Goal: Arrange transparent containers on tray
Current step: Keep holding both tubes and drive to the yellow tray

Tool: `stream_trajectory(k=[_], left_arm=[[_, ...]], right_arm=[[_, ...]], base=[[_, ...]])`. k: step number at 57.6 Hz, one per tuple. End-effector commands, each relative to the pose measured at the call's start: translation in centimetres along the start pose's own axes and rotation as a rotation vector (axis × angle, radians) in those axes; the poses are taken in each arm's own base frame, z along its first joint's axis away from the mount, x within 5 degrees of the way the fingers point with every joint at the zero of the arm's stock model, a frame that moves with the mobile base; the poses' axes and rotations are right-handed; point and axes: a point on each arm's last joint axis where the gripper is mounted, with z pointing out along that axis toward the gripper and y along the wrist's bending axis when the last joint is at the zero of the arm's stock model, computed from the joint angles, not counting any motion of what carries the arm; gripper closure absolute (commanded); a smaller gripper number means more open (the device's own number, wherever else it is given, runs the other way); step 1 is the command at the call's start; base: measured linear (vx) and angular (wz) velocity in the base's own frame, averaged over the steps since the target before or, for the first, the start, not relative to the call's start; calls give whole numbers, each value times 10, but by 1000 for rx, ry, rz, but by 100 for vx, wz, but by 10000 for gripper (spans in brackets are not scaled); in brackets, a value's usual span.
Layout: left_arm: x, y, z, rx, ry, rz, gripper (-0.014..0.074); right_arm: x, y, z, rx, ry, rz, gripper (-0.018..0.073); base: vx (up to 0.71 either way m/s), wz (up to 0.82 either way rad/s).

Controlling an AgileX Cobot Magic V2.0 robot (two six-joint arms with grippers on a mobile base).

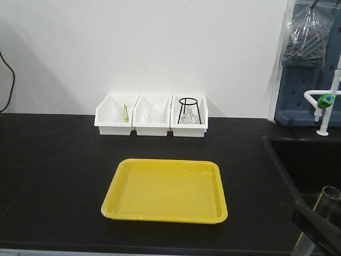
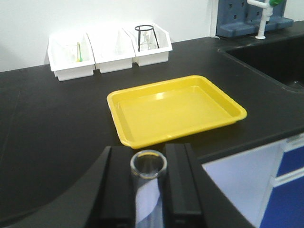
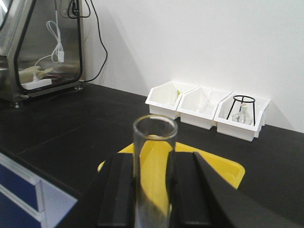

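Clamping glass tubes (image 2: 149, 166) (image 3: 154, 142), left hand (image 2: 148, 190) and right hand (image 3: 154, 190) are hovering; next calls for lowering onto yellow tray (image 2: 124, 134), twelve o'clock.

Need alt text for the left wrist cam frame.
The left hand grips a clear glass tube between its black fingers, open rim in view. Beyond it, an empty yellow tray sits on the black counter, with three white bins behind it.

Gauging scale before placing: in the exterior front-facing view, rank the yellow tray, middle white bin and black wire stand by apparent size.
1. yellow tray, though nearest the camera.
2. middle white bin.
3. black wire stand.
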Motion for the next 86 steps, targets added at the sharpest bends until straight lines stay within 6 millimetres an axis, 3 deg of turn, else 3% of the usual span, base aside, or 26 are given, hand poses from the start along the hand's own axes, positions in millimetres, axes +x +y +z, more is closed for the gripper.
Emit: stream_trajectory(k=[1, 51, 86], left_arm=[[-16, -2, -3, 18, -107, -1, 600], [-16, -2, -3, 18, -107, -1, 600], [-16, -2, -3, 18, -107, -1, 600]], right_arm=[[-10, 1, 0, -11, -31, 0, 571], [-10, 1, 0, -12, -31, 0, 571], [-10, 1, 0, -12, -31, 0, 571]], base=[[32, -2], [33, -9], [8, 1]])
